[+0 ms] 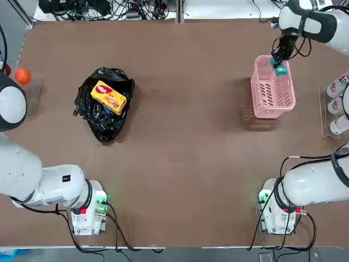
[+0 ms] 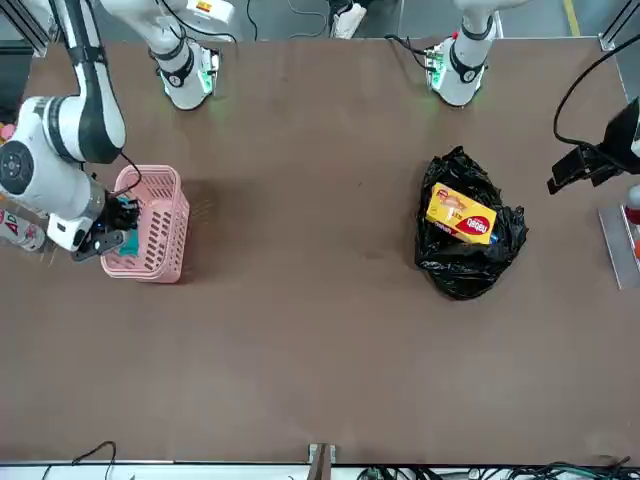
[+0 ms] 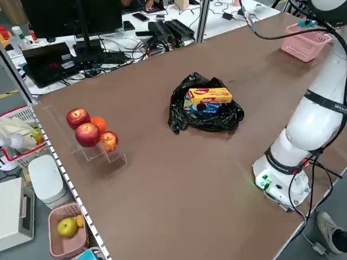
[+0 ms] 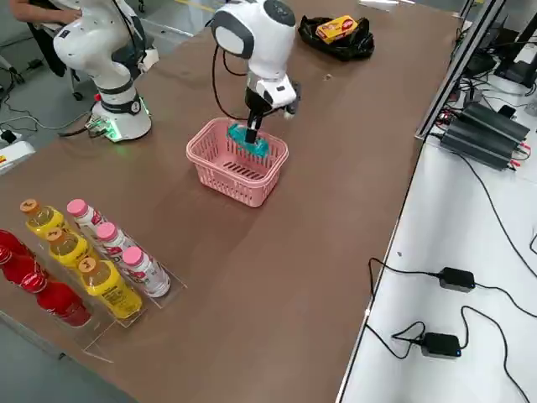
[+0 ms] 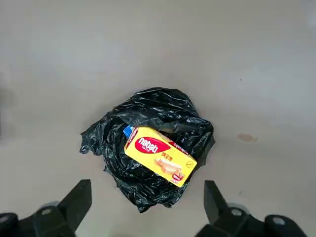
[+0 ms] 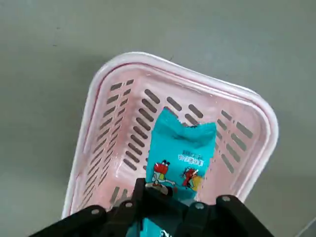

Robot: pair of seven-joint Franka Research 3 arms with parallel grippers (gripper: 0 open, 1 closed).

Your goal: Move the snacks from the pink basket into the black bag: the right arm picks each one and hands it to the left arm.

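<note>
My right gripper (image 6: 163, 192) is shut on a small teal snack packet (image 6: 182, 153), which hangs above the far end of the pink basket (image 1: 272, 103). In the right side view the right gripper (image 4: 252, 130) holds the teal packet (image 4: 250, 143) above the basket's rim. The black bag (image 5: 148, 108) lies at the table's left, with a yellow snack packet (image 5: 160, 155) on top and a blue packet's (image 5: 129, 131) corner under it. High above the bag, my left gripper (image 5: 148, 187) stands open and holds nothing.
Bottles (image 4: 92, 260) stand in a clear rack at the table's right edge, near the basket. Round fruits (image 3: 89, 132) sit on a clear stand at the left edge. Bare brown table (image 1: 191, 109) stretches between bag and basket.
</note>
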